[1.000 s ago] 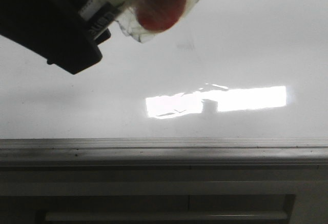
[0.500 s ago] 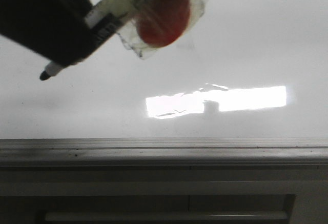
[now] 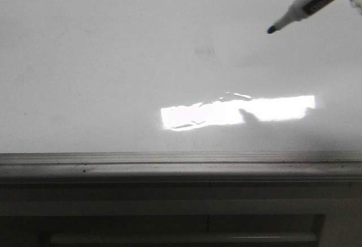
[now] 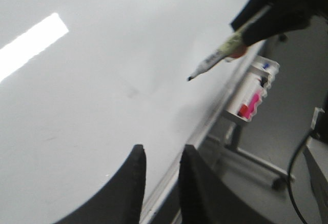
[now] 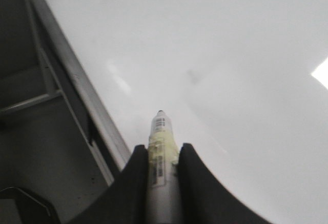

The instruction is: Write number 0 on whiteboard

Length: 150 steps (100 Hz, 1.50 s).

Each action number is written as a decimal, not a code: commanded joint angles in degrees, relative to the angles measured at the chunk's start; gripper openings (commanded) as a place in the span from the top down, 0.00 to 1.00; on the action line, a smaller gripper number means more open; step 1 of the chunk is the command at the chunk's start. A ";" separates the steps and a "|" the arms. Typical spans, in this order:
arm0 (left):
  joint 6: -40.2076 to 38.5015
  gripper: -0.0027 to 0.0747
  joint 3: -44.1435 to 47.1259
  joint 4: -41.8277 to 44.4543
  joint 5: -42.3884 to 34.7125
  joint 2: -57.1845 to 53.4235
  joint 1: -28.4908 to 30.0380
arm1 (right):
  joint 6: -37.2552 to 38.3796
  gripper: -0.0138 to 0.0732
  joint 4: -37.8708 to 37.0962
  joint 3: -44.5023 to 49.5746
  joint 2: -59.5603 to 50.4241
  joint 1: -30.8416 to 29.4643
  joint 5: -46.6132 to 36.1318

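The whiteboard [image 3: 113,60] is glossy white and fills the front view, with its grey edge rail [image 3: 181,165] along the near side. No black number 0 shows on it, only a faint grey smudge [image 3: 205,50]. My right gripper [image 5: 160,152] is shut on a white marker [image 5: 162,147] with yellowish tape. The marker [image 3: 308,4] enters the front view at the upper right, its dark tip [image 3: 271,30] pointing down-left over the board. I cannot tell whether the tip touches the board. My left gripper [image 4: 161,155] is open and empty over the board's edge.
A white pen tray [image 4: 253,96] holding pink and blue items hangs off the board's rail [image 4: 215,121] beyond the marker. A bright lamp reflection [image 3: 237,111] lies on the board. Below the rail is a grey frame [image 3: 181,213].
The right gripper and marker have swept from the upper left of the front view to the upper right. The dark gripper body and red blob have left the view.
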 commanded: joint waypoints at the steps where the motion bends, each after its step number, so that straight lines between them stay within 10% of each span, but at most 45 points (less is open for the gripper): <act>1: -12.08 0.97 3.76 9.13 -8.21 -5.25 1.31 | 6.33 0.90 -7.96 -1.46 -0.15 -1.15 -3.46; 18: -22.65 0.99 10.92 15.29 -10.93 -11.39 3.85 | 8.33 0.90 -10.61 -4.68 4.12 -1.40 -3.87; 150: -22.78 0.99 13.18 12.39 -11.33 -12.07 4.45 | 17.57 0.90 -21.24 -15.62 23.62 4.38 6.94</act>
